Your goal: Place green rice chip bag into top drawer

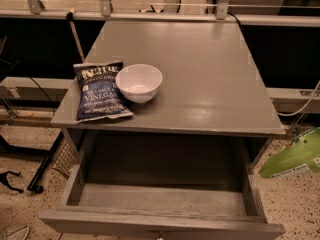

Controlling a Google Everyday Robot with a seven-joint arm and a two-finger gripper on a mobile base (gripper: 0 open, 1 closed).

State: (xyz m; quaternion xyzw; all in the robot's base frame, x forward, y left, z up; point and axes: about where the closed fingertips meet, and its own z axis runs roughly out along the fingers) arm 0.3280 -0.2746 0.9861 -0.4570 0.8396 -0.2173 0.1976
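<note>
I see the top drawer (160, 200) pulled out with its floor bare, so there is room to come down into it from above along its front part. The rear part sits tucked under the table's (200, 69) front edge. On top, the dark blue chip bag (101, 90) and white bowl (139, 82) (touching each other) crowd the front left corner. The green rice chip bag (295, 156) hangs outside the drawer's right wall, over the floor. My gripper is out of view.
</note>
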